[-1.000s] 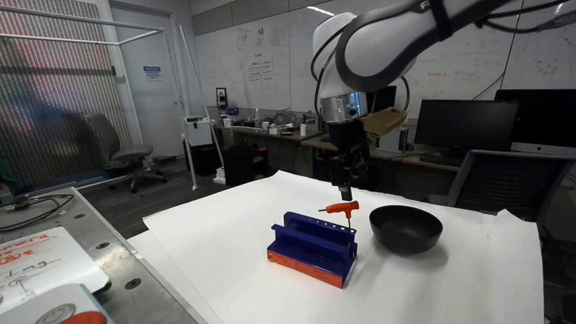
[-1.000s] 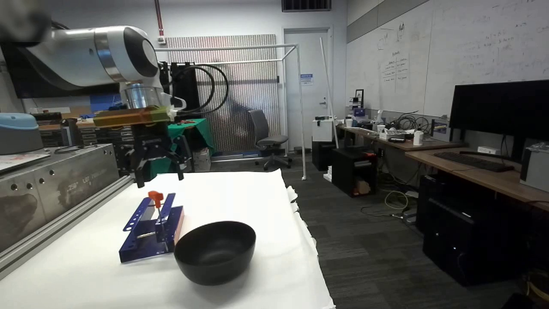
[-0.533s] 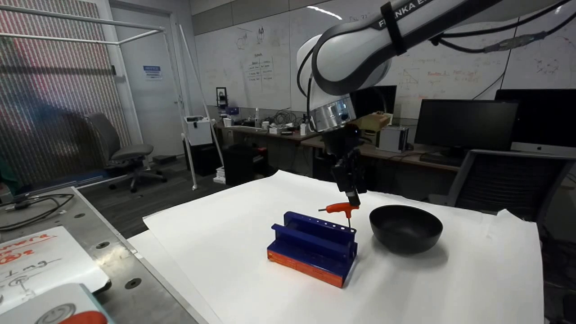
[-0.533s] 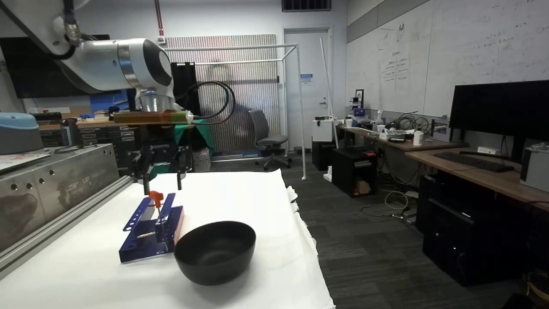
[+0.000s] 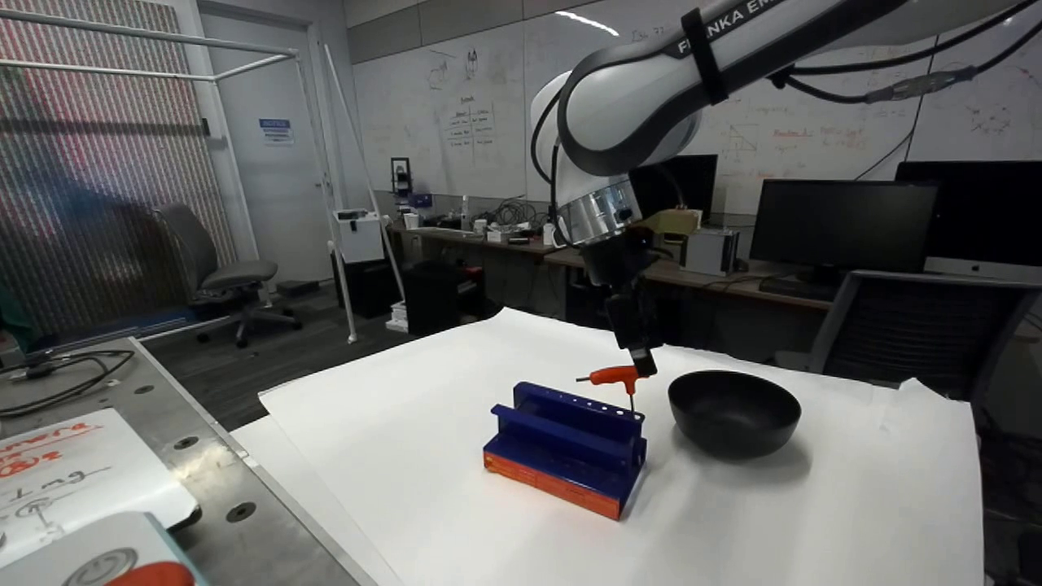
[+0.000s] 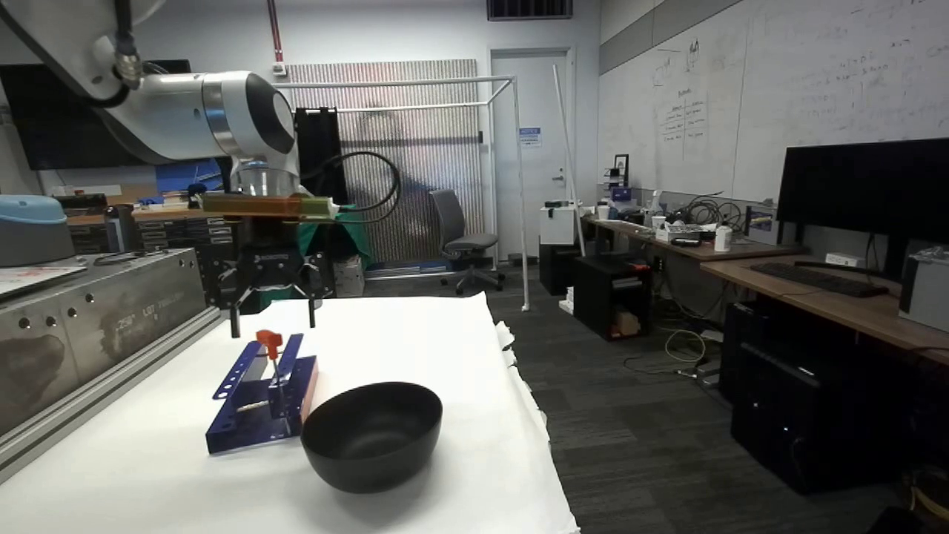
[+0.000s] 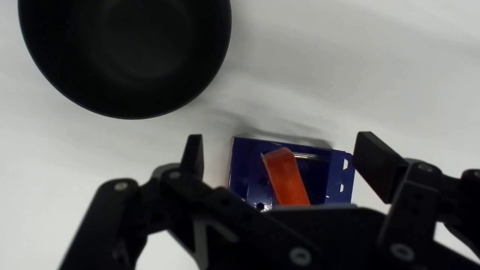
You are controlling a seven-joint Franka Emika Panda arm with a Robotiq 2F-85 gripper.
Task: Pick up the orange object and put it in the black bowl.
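Across the wrist view, the empty gripper [image 7: 282, 159] stands wide from nine to three o'clock, with the orange tool [image 7: 286, 178] midway, set in the blue rack [image 7: 318, 180] and running about eleven-thirty to five-thirty.

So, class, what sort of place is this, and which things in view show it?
Most likely a robotics or research lab: there is a robot arm, a whiteboard with handwriting on it, and a computer monitor on a desk.
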